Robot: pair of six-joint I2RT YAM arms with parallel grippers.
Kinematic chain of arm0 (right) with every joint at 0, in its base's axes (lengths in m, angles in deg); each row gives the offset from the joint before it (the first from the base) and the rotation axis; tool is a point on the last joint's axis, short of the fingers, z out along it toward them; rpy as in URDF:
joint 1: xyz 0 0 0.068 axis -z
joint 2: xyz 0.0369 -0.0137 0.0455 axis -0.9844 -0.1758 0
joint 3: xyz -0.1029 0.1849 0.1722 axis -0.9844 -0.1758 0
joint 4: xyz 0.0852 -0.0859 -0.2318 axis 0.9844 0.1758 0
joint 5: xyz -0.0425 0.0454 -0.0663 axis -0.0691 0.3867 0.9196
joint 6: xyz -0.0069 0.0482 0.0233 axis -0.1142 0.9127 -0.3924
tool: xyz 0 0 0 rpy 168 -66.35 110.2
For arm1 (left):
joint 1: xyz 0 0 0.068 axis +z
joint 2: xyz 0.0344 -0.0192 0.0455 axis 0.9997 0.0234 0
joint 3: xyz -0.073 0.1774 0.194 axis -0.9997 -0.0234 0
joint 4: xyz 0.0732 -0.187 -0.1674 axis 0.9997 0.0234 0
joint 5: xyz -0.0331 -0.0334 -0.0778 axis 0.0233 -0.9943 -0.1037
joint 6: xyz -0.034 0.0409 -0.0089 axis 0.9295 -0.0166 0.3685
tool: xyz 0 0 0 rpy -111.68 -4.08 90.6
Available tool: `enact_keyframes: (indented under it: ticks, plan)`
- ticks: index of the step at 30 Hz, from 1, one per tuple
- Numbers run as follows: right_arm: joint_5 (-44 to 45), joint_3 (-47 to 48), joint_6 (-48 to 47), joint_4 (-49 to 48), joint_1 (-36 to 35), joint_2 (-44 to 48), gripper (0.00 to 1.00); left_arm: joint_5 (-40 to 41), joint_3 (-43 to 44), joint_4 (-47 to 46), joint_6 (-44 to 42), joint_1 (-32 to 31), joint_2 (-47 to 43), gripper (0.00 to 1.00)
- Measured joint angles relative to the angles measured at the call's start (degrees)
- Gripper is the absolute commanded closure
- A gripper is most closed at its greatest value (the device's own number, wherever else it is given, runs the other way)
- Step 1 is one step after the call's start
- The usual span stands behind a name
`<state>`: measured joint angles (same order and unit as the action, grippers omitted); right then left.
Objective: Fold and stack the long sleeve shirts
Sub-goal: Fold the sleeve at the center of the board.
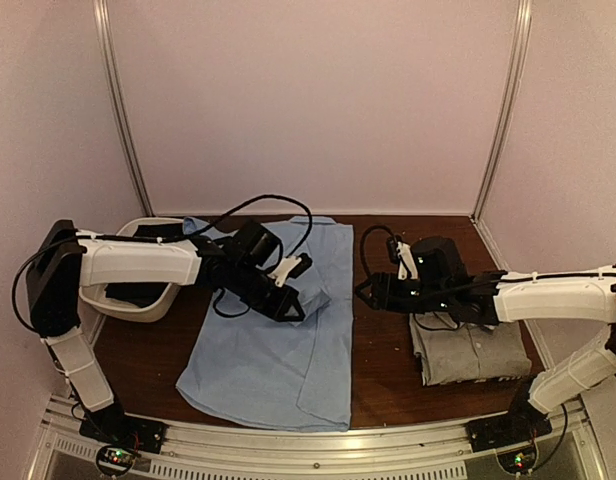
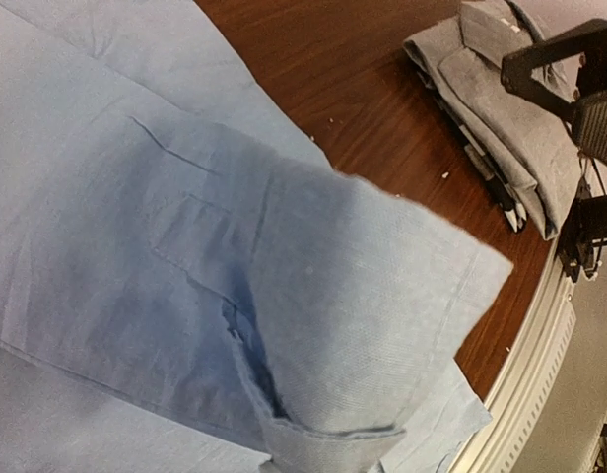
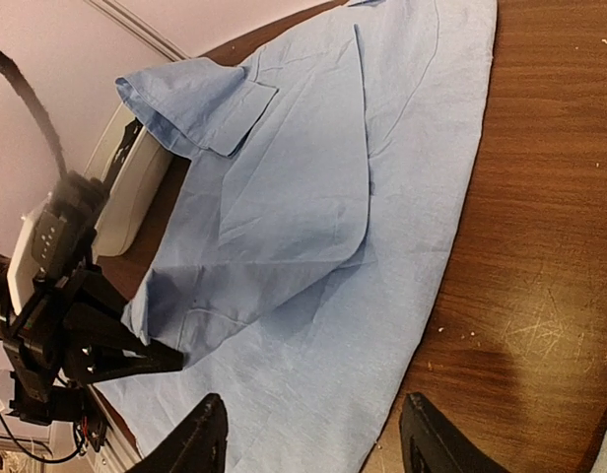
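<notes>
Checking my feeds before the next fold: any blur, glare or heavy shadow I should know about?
Top external: dim, pinkish, soft overall. Left wrist: light blue shirt sharp, dark shadow in its fold. Right wrist: left gripper blurred, faint sheen on the table.

Pale walls (image 1: 308, 100), dark wooden table (image 1: 380, 352)

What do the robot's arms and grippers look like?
The left arm and right arm have white shells, black joints and loose black cables. The left gripper and right gripper are black and angular.
</notes>
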<state>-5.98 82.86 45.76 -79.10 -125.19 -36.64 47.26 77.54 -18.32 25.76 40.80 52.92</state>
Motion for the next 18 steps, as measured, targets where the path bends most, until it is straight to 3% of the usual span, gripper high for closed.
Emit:
enact_keyframes:
  ticks: [18]
  plan:
    - [-1.9, -0.3, 0.1, -0.9, 0.1, -0.2, 0.37, -1.8, -2.9, -0.1, 0.2, -4.8, 1.3, 0.99]
